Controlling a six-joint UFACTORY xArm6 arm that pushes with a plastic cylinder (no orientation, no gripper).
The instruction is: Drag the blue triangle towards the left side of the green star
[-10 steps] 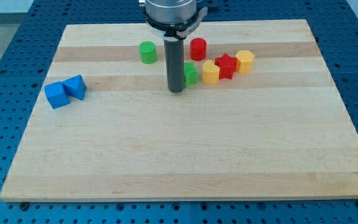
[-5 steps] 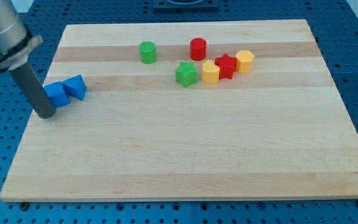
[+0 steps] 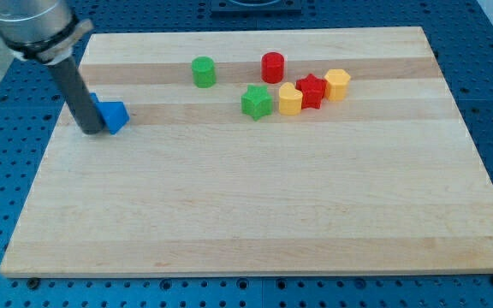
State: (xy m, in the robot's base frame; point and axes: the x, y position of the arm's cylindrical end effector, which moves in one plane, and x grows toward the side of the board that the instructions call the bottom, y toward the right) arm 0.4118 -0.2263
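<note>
My tip [image 3: 88, 131] rests on the board near its left edge, and the dark rod rises from it to the view's top left. Blue block surface [image 3: 113, 115] shows right against the rod's right side. The rod hides part of it, so I cannot tell the blue triangle from the blue cube there. The green star [image 3: 256, 102] lies far to the view's right of the tip, near the board's top middle.
A green cylinder [image 3: 202, 71] and a red cylinder [image 3: 272, 66] stand above the green star. To the star's right sit a yellow block [image 3: 290, 99], a red star [image 3: 311, 90] and another yellow block [image 3: 337, 84]. The wooden board [image 3: 255, 222] lies on a blue perforated table.
The rod went from beside the green star to the board's left edge, then moved up and right into the blue blocks. The blue blocks have shifted slightly right and are now partly hidden.
</note>
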